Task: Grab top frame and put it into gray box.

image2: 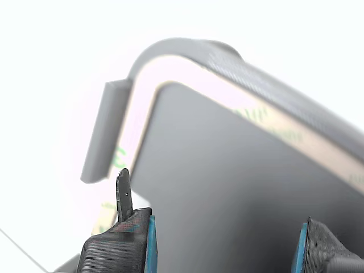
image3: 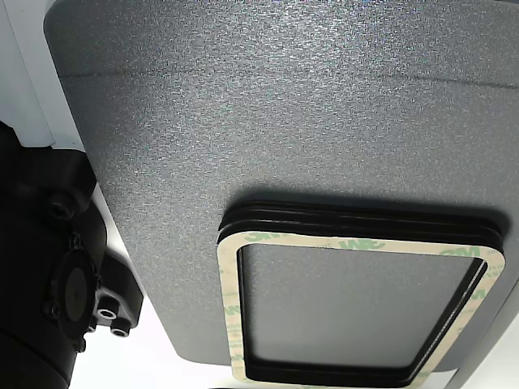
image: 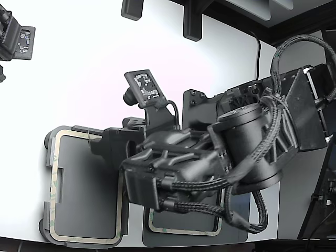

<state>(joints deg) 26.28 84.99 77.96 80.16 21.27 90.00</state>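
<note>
The gray box (image: 48,157) sits at the lower part of the exterior view's left. A cream-beige frame (image: 84,240) lies flat inside it, along its rim. The wrist view shows the box's rounded corner (image2: 273,85), one raised tab (image2: 105,131), and the frame's cream band (image2: 284,133) with greenish marks. My gripper (image2: 224,250) hangs just above the box floor, open and empty, with blue-padded fingers (image2: 122,239) wide apart. In the exterior view the arm (image: 173,163) hides the fingertips.
A stack of identical frames (image3: 357,243), cream one on top, rests on the darker gray plate (image3: 243,121); it shows under the arm in the exterior view (image: 184,231). The black thing with the patterned plate is my gripper's camera. Black fixtures (image: 191,21) line the white table's far edge.
</note>
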